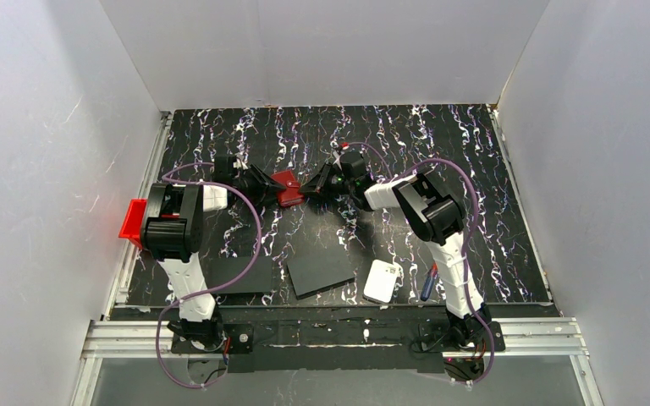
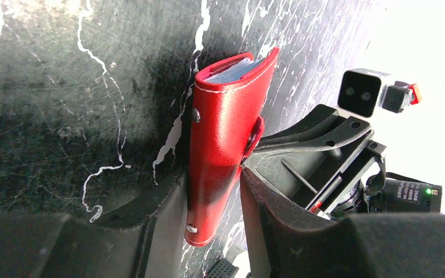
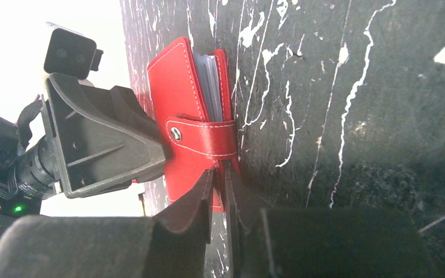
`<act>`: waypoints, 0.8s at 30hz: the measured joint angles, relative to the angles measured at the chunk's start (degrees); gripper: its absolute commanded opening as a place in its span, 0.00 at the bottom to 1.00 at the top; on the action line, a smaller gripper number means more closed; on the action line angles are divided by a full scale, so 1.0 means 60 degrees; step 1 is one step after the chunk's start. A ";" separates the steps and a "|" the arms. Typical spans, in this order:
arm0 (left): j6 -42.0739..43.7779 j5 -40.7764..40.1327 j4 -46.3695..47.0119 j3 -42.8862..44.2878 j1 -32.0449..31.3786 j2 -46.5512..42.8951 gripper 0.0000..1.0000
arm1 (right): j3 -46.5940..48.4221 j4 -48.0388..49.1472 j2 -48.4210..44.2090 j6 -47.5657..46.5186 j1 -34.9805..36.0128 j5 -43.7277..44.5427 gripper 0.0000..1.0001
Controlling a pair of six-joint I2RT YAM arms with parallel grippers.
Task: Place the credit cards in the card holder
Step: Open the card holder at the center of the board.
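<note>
Gripping card holder (image 2: 223, 145) with both tools: left gripper (image 2: 211, 185) clamped across its two red faces, right gripper (image 3: 219, 185) pinched shut on its strap-side edge. Holder up on edge, past the far edge of black sheet (image 1: 322, 271). Clear plastic sleeves (image 2: 232, 70) tucked inside, edges showing at open end. Also white pad (image 1: 382, 281) just right of black sheet.

black left gripper (image 1: 271, 188) and right gripper (image 1: 308, 187) hem in the small red leather card holder (image 1: 288, 189); marbled black table (image 1: 440, 139) beyond lies open.
</note>
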 measured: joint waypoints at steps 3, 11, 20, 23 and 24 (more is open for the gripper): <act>-0.0007 0.0021 0.0309 -0.0226 -0.0027 -0.0111 0.43 | -0.0096 0.0067 -0.0030 -0.0078 0.0000 -0.0065 0.14; -0.0507 0.0160 0.1030 -0.0806 -0.0083 -0.0685 0.59 | -0.0740 0.0926 -0.0087 0.0234 -0.0128 -0.0383 0.01; -0.0411 -0.0600 -0.0124 -0.1068 -0.0058 -0.1068 0.57 | -0.0994 0.0958 -0.0222 0.0187 -0.0200 -0.0549 0.01; -0.0236 -0.0821 -0.0523 -0.0932 -0.0058 -0.1125 0.54 | -0.0994 0.0958 -0.0222 0.0187 -0.0211 -0.0557 0.01; -0.0175 -0.0849 -0.0631 -0.0863 -0.0058 -0.1109 0.54 | -0.0994 0.0955 -0.0222 0.0187 -0.0218 -0.0557 0.01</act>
